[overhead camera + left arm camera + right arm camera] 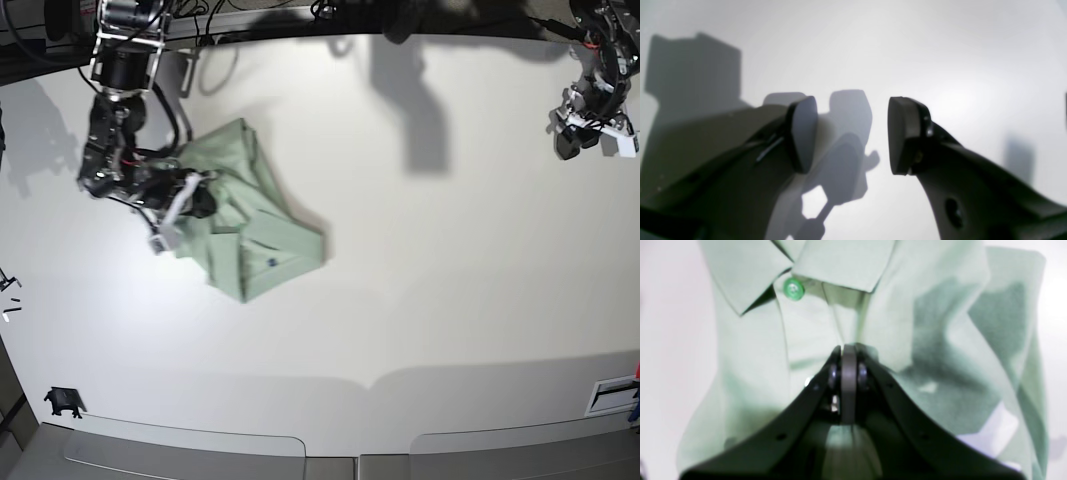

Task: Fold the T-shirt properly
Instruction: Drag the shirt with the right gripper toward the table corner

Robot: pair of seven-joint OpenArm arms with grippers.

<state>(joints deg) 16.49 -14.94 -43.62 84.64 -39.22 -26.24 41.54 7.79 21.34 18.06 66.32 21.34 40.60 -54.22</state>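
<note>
The pale mint-green shirt (262, 228) lies crumpled on the white table, left of centre in the base view, with a tiny dark label (272, 263) facing up. My right gripper (193, 200) sits at the shirt's left side. In the right wrist view this gripper (849, 351) is shut on a pinch of shirt (750, 340) cloth just below the collar (840, 263) and a green button (793, 288). My left gripper (588, 135) hangs at the far right, well away from the shirt. The left wrist view shows the left gripper (853, 133) open over bare table, nothing between its pads.
The white table (450, 260) spreads to the right of the shirt. Cables and arm mounts line the back edge. A small black object (63, 402) lies near the front left corner. A white slotted part (612, 395) is at the right edge.
</note>
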